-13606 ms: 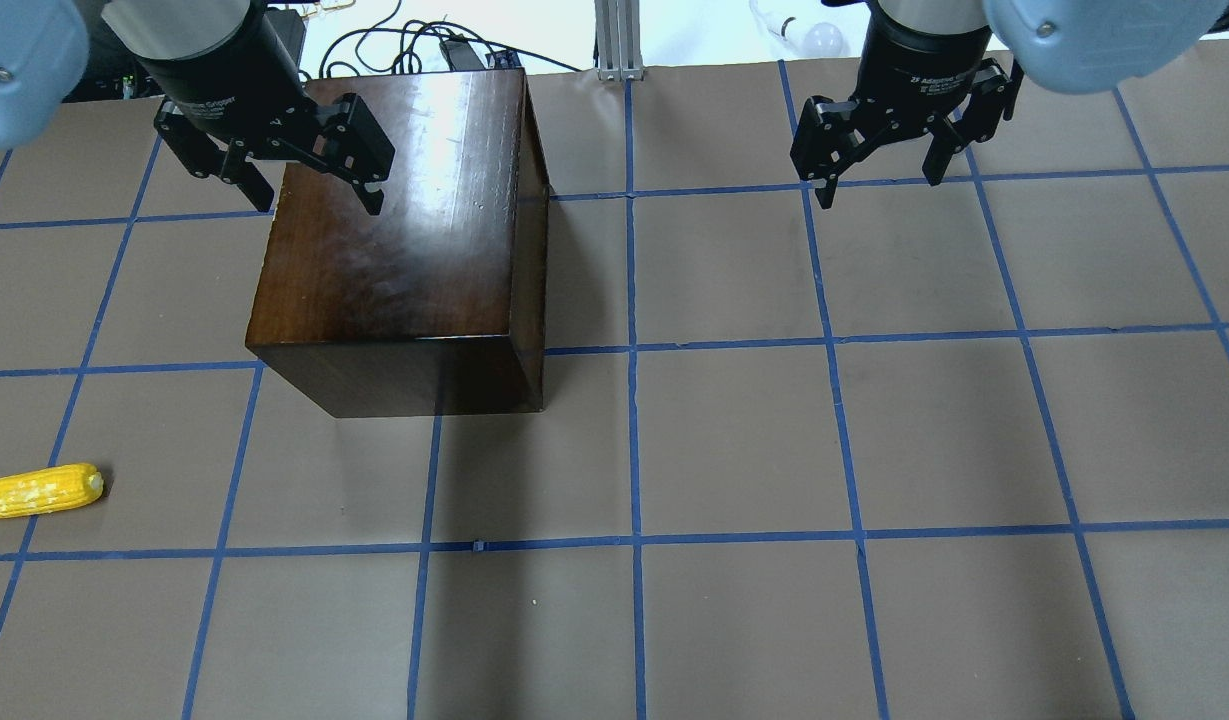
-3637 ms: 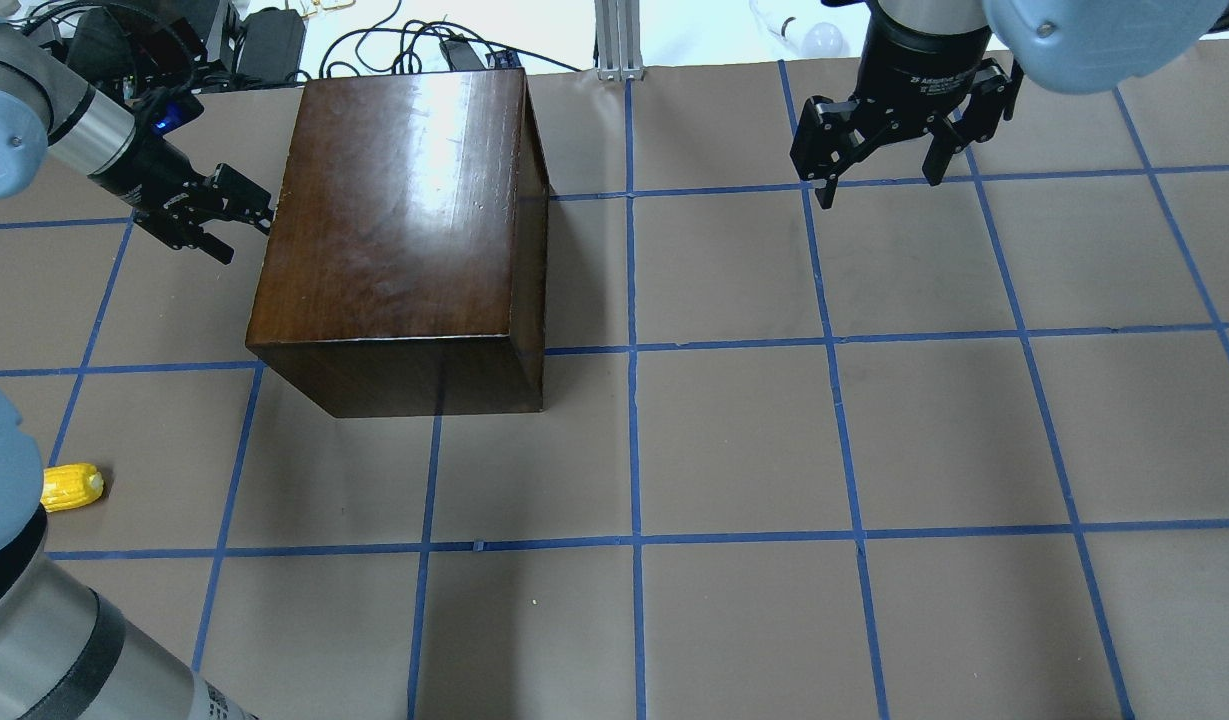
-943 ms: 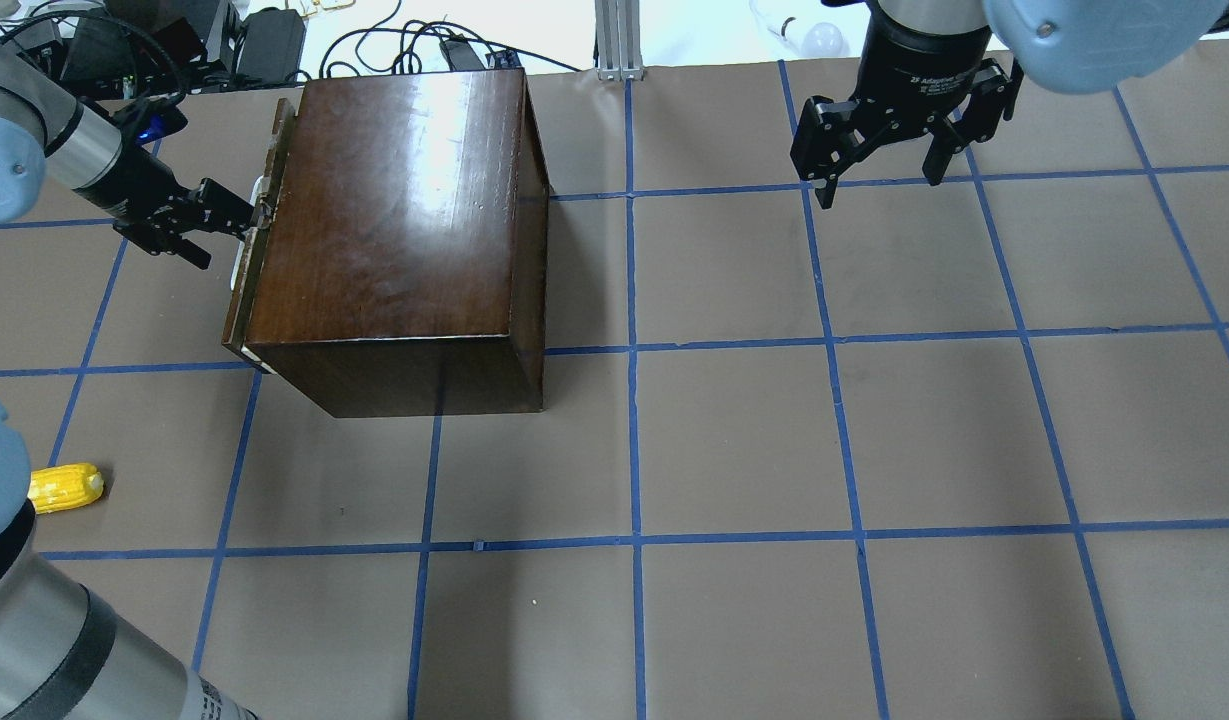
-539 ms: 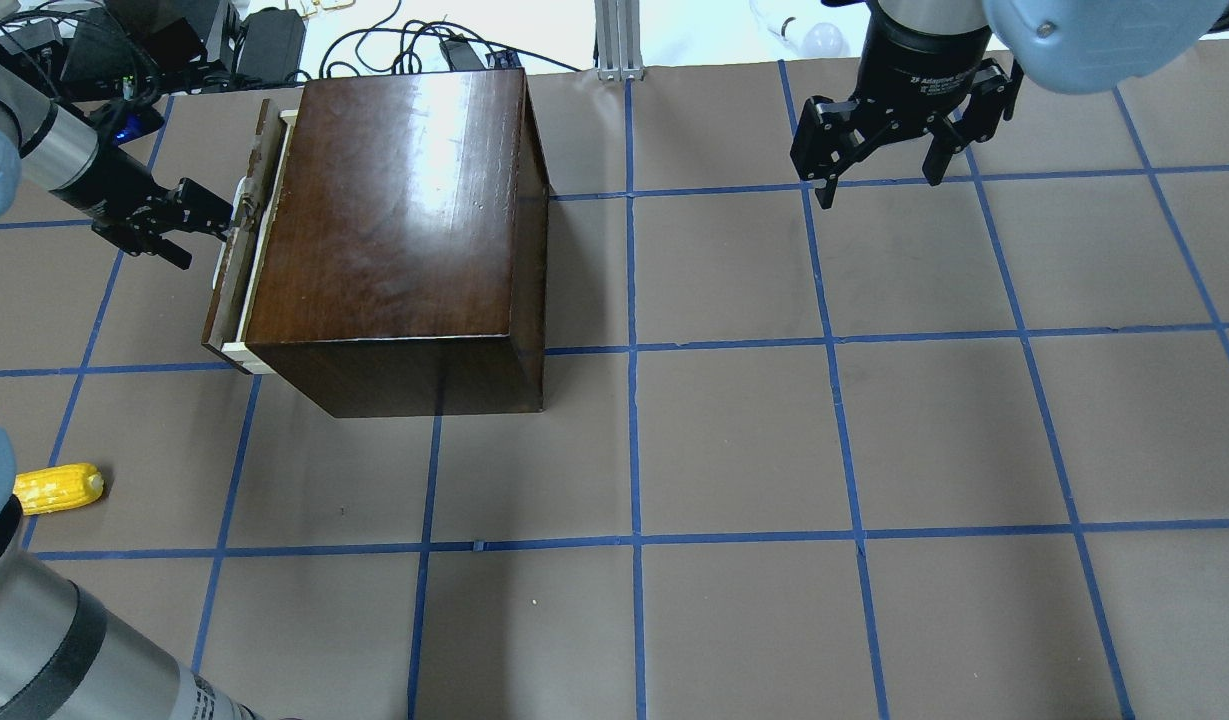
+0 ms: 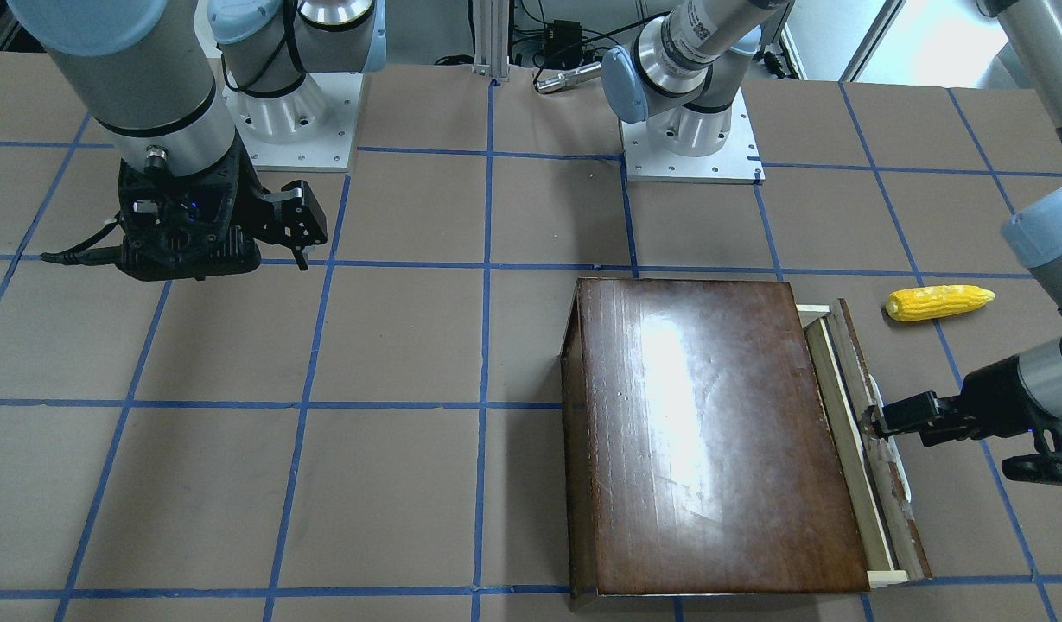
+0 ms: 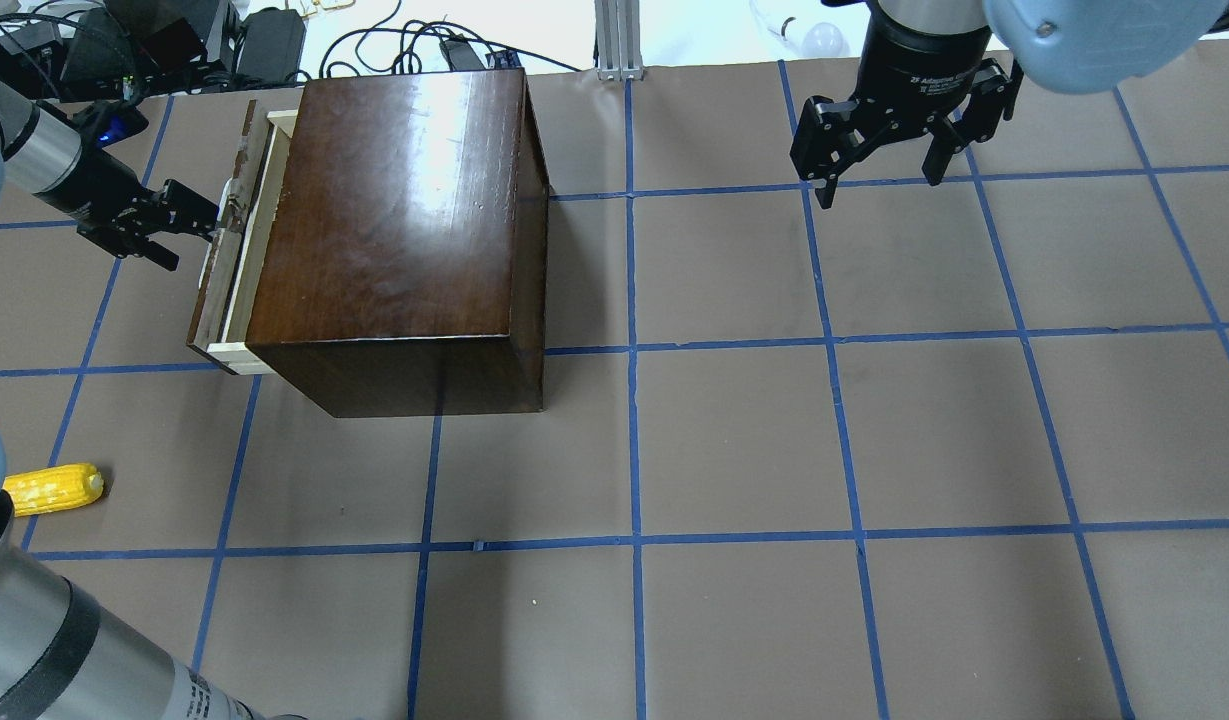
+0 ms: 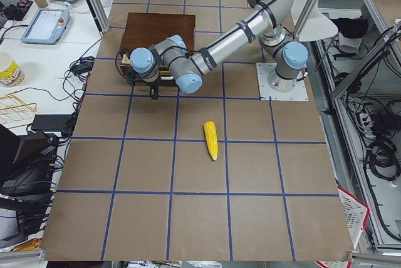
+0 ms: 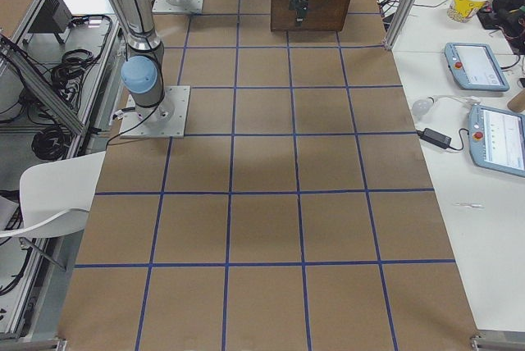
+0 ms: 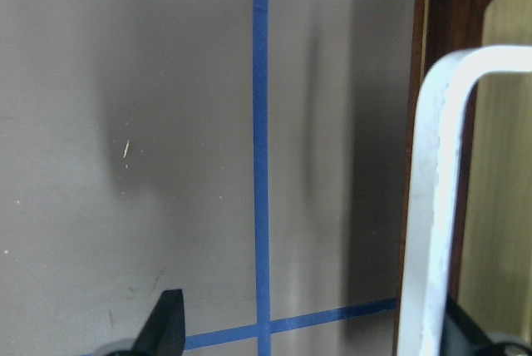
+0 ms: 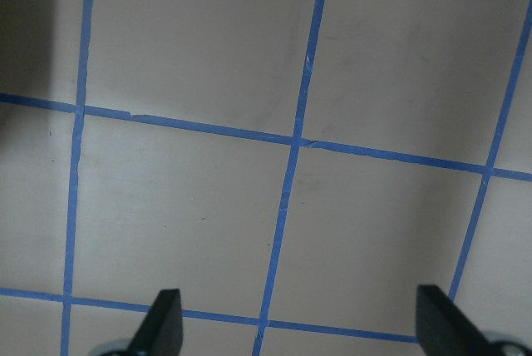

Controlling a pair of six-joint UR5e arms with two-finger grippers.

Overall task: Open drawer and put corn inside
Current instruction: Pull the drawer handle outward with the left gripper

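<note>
Glossy dark wood box (image 6: 394, 210), pale raw wood drawer (image 6: 229, 270). Bumpy, plastic-looking corn (image 6: 52, 489) on a matt paper surface (image 6: 734, 450).

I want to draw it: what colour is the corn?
The corn is yellow; the front-facing view shows it best.

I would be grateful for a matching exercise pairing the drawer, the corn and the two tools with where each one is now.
Things:
1. drawer
2. corn
3. left tool
4. right tool

Places:
A. open, far from the box
B. at the white handle
C. partly out of the box
D. lying on the table

Pairs: 1-C, 2-D, 3-B, 4-A
</note>
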